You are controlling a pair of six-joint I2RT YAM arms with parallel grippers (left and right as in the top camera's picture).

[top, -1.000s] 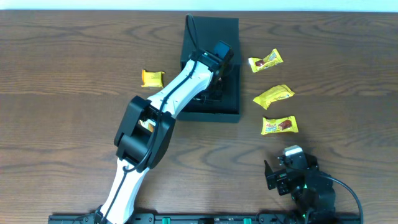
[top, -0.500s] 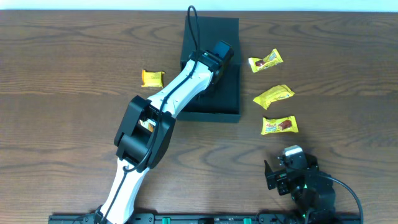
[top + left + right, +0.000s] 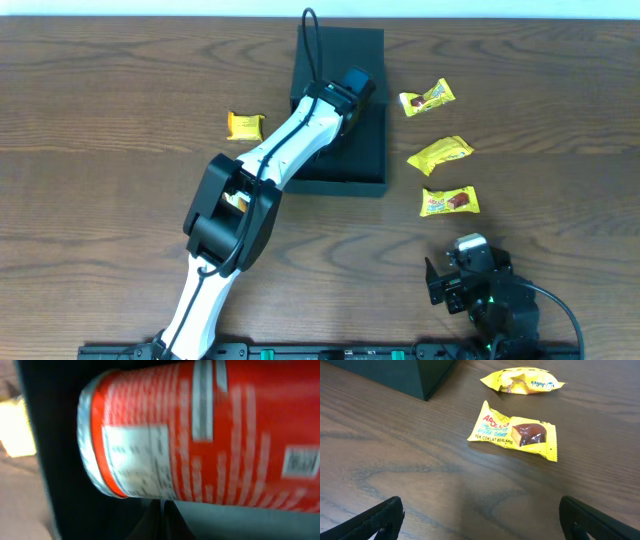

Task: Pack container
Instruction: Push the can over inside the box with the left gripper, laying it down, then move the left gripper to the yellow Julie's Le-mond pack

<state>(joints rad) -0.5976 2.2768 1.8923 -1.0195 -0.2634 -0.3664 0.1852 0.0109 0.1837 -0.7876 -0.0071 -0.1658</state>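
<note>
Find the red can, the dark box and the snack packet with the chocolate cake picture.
Red can (image 3: pixel 225 435): left wrist view, on its red side.
Dark box (image 3: pixel 355 50): overhead view, on its bare far end.
Snack packet (image 3: pixel 515 432): right wrist view, on the wrapper's middle.

The container (image 3: pixel 340 110) sits at the back middle of the desk (image 3: pixel 100 200). A can (image 3: pixel 200 430) lies in it, just before the left pincer (image 3: pixel 162 512). Two packets lie left of the container. To its right, a rear packet (image 3: pixel 427 98), a middle packet (image 3: pixel 440 153) and a front packet (image 3: pixel 449 201) form a column, ahead of the right pincer (image 3: pixel 455 272).
</note>
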